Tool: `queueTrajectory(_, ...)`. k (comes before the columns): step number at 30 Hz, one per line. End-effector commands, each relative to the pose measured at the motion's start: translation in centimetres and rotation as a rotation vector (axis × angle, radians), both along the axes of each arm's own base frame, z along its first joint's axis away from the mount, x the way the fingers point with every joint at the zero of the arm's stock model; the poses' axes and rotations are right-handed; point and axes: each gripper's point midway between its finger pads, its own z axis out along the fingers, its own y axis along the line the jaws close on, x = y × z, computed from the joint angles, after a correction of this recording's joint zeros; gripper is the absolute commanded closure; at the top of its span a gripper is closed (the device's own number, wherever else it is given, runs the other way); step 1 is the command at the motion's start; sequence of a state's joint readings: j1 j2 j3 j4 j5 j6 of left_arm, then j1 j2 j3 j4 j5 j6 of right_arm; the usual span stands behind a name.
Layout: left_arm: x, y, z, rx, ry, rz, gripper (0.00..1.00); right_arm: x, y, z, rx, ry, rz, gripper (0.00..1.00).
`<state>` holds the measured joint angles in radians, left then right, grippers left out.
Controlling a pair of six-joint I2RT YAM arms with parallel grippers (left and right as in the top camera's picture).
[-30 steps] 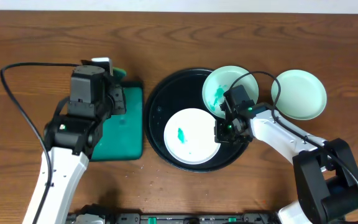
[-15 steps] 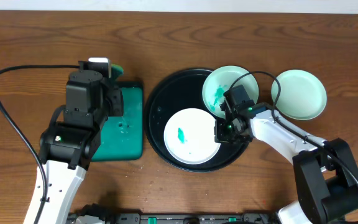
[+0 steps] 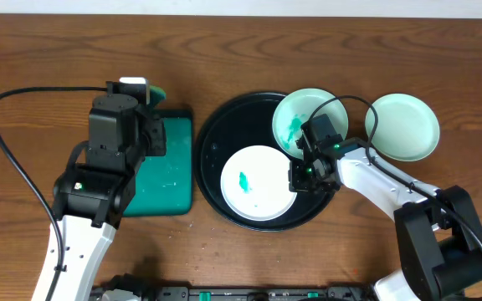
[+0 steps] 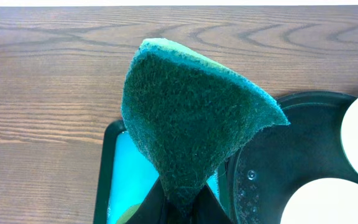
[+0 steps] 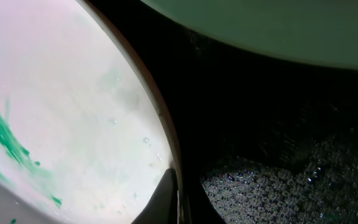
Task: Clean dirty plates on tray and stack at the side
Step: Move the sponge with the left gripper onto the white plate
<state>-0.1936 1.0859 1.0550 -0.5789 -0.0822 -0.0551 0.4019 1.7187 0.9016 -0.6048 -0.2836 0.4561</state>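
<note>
The left gripper (image 4: 180, 202) is clamped on a dark green sponge (image 4: 191, 118), held up above the far end of the small teal tray (image 3: 170, 176) that lies just left of the black tray (image 3: 212, 142). The right gripper (image 3: 301, 177) sits low inside the black tray at the white plate's (image 3: 253, 184) right rim; whether its fingers are closed on the rim cannot be told.

The white plate lies flat in the black tray's near half and carries a teal smear. A mint plate (image 3: 295, 125) with teal smears rests at the tray's far right, overlapping the rim. A second mint plate (image 3: 404, 125), unsmeared, lies on the table (image 3: 40, 50) right of the tray. Wet bubbles dot the tray floor beside the white plate.
</note>
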Motion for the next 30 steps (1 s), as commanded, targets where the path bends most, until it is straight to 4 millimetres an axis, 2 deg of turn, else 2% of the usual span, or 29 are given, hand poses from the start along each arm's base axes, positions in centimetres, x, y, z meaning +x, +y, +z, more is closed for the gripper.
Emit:
queueTrajectory(1,0.1,0.2,1.0,0.012,-0.031,0.003,0.93,-1.6,0.4,-1.3,-0.012,0.057,0.031,0.99)
queueTrajectory(12,0.2,0.2,0.8,0.011,-0.027,0.007,0.93,-1.6,0.4,-1.3,-0.012,0.057,0.030,0.99)
queueTrajectory(15,0.3,1.5,-0.3,0.035,0.009,0.097,0.93,-1.6,0.5,-1.3,-0.011,0.055,0.030,0.99)
queueTrajectory(18,0.4,2.8,-2.7,0.057,0.093,0.195,0.93,-1.5,0.5,-1.2,-0.008,0.051,0.030,0.99)
queueTrajectory(22,0.4,3.5,-8.0,0.019,0.274,0.305,0.93,-1.4,0.5,-1.2,-0.007,0.048,0.030,0.99)
queueTrajectory(26,-0.3,1.1,-13.4,-0.085,0.491,0.246,0.93,-1.4,0.5,-1.2,-0.007,0.049,0.031,0.99)
queueTrajectory(30,-1.0,0.1,-16.5,-0.159,0.626,0.242,0.93,-1.4,0.5,-1.2,-0.007,0.049,0.031,0.99)
